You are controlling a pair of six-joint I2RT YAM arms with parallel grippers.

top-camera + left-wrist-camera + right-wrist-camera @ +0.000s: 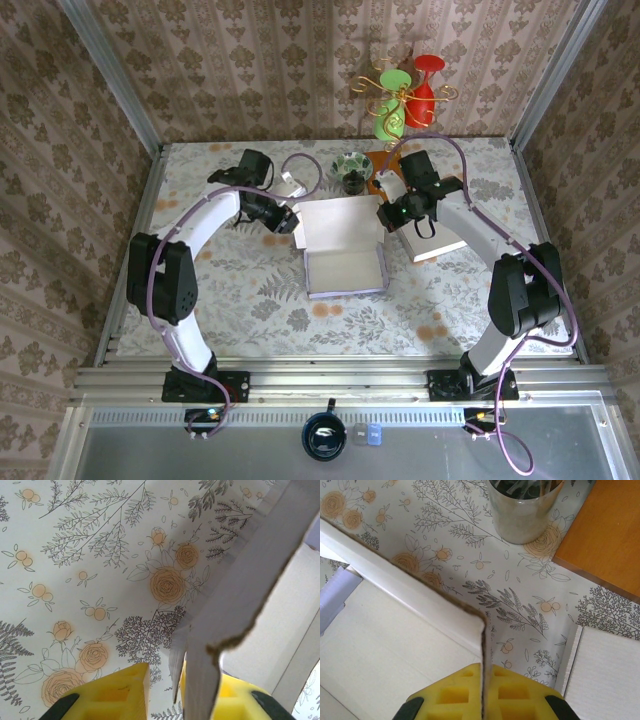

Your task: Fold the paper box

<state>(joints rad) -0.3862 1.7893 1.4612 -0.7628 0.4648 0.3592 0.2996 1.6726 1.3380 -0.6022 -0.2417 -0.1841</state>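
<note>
Yellow fingers (120, 692) of the left gripper (167, 675) sit at the bottom of its wrist view, a little apart. A ragged-edged flap of the box (260, 555) drops into the gap between them. It lies against the right-hand finger, while a sliver of flowered cloth (75, 580) shows between it and the other finger. The jaws stand slack around the flap and do not pinch it.

From above, the box lies in the middle of the table between the two grippers. Its shallow tray faces the arm bases and its broad white lid panel lies behind the tray. The left gripper is at that panel's far left corner. Just behind the box a cup (351, 170) stands upright on the cloth, and an orange board (605, 535) lies just to the cup's right.

At the panel's far right corner, the right gripper (483, 669) is closed tight. The thin card edge runs straight down between its yellow pads, so the box is clamped there. To the right of the box, apart from it, a flat white box (605, 675) lies on the cloth below the right arm.
</note>
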